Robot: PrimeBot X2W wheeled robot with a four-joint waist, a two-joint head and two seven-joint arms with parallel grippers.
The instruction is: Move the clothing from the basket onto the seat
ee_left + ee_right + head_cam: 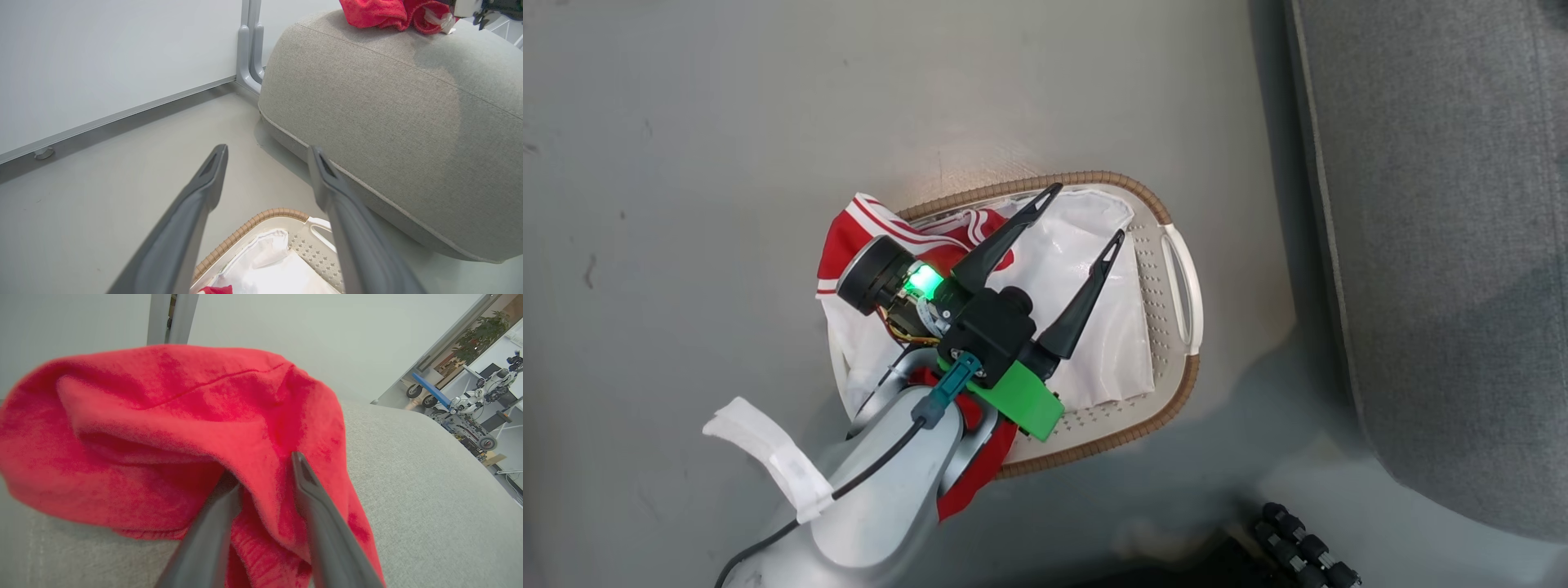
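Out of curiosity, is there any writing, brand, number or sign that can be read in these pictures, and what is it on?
No text can be read.
On the striped jersey in the basket: white stripes, no lettering on the part that shows.
A white tag by the plain red garment on the seat: too small and blurred to read.
The white tape on the arm: blank.
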